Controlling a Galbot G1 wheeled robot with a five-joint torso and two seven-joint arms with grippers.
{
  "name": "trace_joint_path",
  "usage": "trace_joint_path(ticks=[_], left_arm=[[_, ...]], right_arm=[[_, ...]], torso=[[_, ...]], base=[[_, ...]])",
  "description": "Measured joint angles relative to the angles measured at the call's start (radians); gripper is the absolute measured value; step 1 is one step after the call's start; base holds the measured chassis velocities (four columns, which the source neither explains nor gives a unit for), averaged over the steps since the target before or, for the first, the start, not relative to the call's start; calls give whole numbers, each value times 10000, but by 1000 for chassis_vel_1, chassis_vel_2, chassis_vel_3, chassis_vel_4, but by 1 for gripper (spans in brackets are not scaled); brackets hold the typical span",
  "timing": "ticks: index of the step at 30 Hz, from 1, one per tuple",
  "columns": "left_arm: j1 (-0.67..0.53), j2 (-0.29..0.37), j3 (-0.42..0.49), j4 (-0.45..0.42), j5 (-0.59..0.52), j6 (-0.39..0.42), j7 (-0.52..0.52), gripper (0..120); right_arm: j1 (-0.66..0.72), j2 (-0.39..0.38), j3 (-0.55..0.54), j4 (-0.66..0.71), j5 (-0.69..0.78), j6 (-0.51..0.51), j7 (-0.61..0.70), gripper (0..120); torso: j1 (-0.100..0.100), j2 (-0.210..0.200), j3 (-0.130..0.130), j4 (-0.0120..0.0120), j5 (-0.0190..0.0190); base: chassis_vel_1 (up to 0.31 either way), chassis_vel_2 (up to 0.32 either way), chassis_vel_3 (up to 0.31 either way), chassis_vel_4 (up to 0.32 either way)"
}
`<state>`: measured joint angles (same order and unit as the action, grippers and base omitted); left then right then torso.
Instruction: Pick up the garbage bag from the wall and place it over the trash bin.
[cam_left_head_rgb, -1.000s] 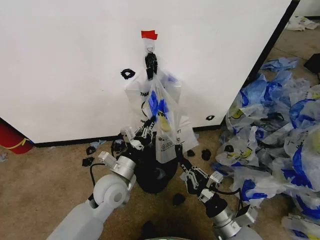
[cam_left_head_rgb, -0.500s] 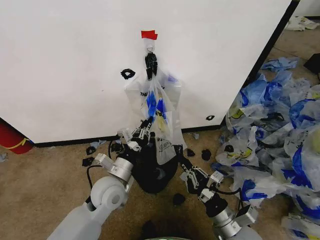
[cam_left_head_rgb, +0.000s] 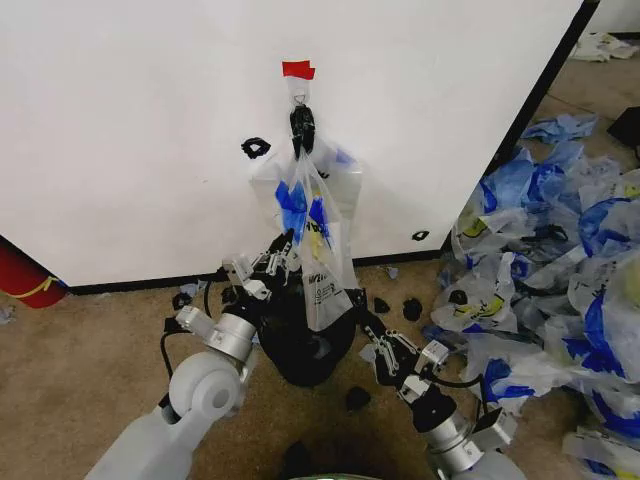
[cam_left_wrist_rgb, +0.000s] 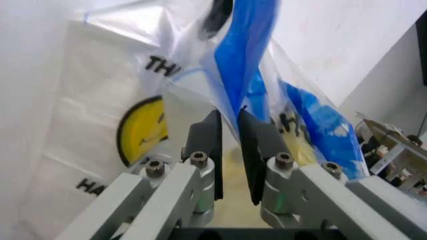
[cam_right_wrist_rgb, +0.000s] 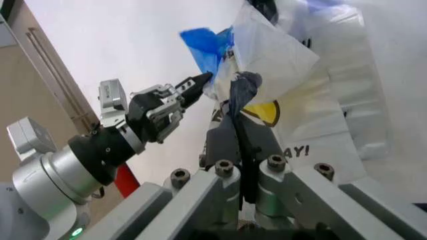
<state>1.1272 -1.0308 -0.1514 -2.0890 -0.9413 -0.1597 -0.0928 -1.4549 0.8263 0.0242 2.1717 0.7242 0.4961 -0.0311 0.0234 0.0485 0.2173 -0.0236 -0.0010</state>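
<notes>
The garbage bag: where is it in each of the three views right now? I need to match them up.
Head view: the garbage bag hangs from the wall hook, centre, above the trash bin.
Left wrist view: it sits just beyond the left gripper, blue handle between its fingers.
Right wrist view: behind the right gripper.
Shared landmark: the yellow smiley face.

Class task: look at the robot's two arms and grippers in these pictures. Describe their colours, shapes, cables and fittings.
Both arms are light grey tubes with rounded, ball-like joints and polished silver cylindrical wrist sections. A black cable loops beside each wrist. The left gripper and right gripper have silver metal linkage bars joined by dark hex bolts, ending in narrow black fingers. A small green light glows on the left arm's grey joint in the right wrist view.
</notes>
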Motion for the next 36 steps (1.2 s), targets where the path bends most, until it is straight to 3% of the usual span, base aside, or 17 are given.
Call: trace_joint_path(ticks=[18, 22, 24, 26, 36], left_arm=[[487, 105, -532, -432, 22, 41, -48, 18], [704, 125, -525, -809, 37, 115, -56, 36], [715, 125, -498, -831, 42, 128, -53, 38], [694, 93, -392, -832, 59, 149, -49, 49], [-3, -29, 109, -354, 52, 164, -84, 84]], right_arm=[[41, 25, -35, -27, -97, 4, 137, 0], [76, 5, -59, -8, -110, -59, 207, 0], [88, 7, -73, -3, -110, -66, 207, 0], [117, 36, -101, 27, -107, -94, 208, 0], [96, -14, -282, 313, -96, -168, 132, 0]], torso=[[0, 0, 0, 0, 0], [0, 0, 0, 0, 2], [0, 0, 0, 1, 2], [0, 0, 0, 0, 0], [0, 0, 0, 0, 0]], base=[[0, 0, 0, 0], [0, 0, 0, 0], [0, 0, 0, 0], [0, 0, 0, 0], [0, 0, 0, 0]])
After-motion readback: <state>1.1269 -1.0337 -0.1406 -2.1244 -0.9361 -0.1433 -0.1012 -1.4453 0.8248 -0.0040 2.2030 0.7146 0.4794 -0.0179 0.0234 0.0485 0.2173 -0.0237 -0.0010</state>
